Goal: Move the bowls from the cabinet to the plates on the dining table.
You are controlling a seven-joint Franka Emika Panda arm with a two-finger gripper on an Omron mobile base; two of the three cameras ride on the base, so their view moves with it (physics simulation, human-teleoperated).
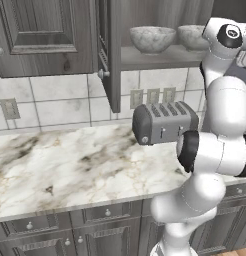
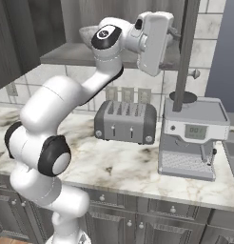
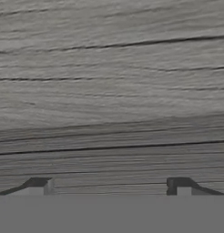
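Two mottled grey-white bowls stand side by side on the inner shelf of the open cabinet [image 1: 155,59]: the left bowl [image 1: 152,39] in full sight, the right bowl [image 1: 191,36] partly behind my arm. From the right base view one bowl's rim [image 2: 86,32] peeks out behind my wrist. My gripper [image 3: 109,186] is open, fingertips wide apart, with nothing between them. It points at grey wood grain close in front, up at shelf height to the right of the bowls. The plates and the dining table are out of view.
A grey toaster [image 1: 165,122] sits on the marble counter [image 1: 70,160] under the cabinet. A coffee machine [image 2: 192,138] stands right of it. One open cabinet door [image 1: 109,55] juts out left of the bowls, another [image 2: 188,47] hangs right of my hand.
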